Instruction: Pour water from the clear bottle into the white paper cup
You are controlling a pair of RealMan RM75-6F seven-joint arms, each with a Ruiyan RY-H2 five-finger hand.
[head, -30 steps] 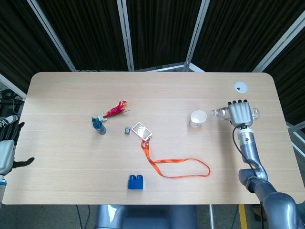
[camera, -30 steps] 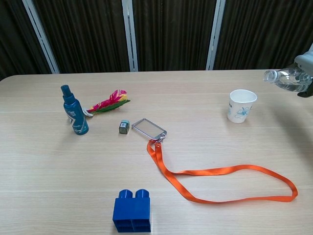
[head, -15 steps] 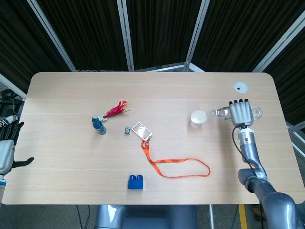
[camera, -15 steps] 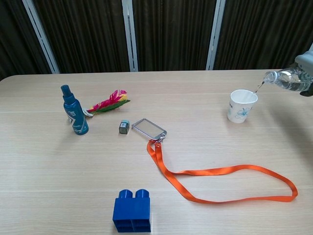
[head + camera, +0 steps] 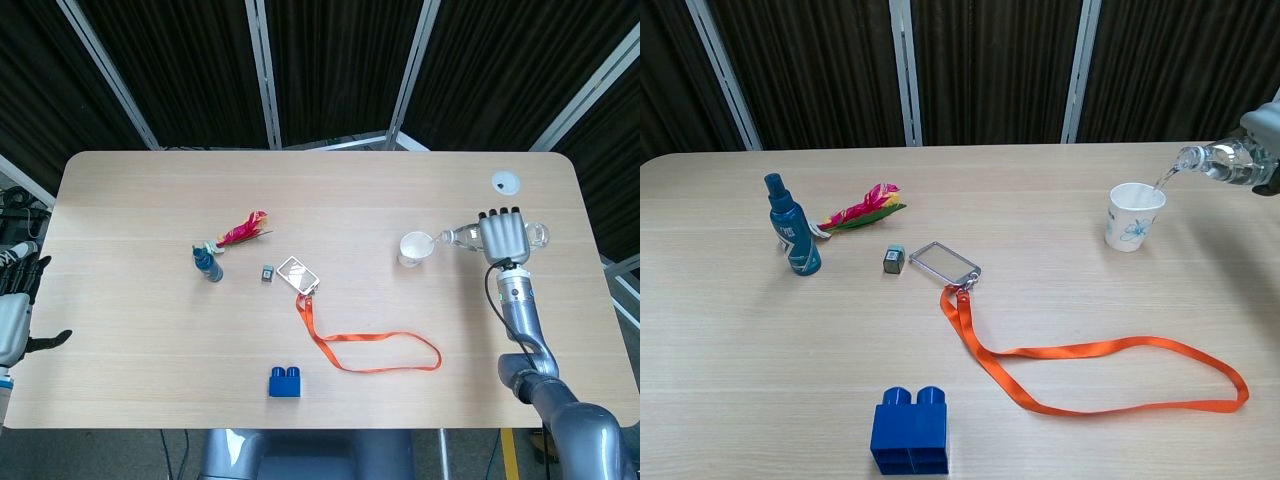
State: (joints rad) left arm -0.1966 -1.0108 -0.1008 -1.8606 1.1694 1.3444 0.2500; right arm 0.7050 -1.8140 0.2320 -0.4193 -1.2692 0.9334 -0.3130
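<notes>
My right hand (image 5: 505, 236) grips the clear bottle (image 5: 1216, 161), held on its side above the table with its open mouth toward the white paper cup (image 5: 1133, 216). A thin stream of water runs from the mouth into the cup. In the head view the bottle (image 5: 460, 237) pokes out left of the hand, its mouth just right of the cup (image 5: 415, 248). The chest view shows only the edge of that hand (image 5: 1267, 147) at the right border. My left hand (image 5: 18, 310) hangs off the table's left edge with its fingers apart, holding nothing.
A blue spray bottle (image 5: 792, 225), a red and yellow feathered toy (image 5: 862, 208), a small grey block (image 5: 894, 260), a badge holder (image 5: 943, 262) on an orange lanyard (image 5: 1090, 362) and a blue brick (image 5: 909, 430) lie left and front. A flat white disc lies at the back right.
The bottle has tipped a little more toward the cup, and water now streams from its mouth into the cup. The left hand has not moved.
</notes>
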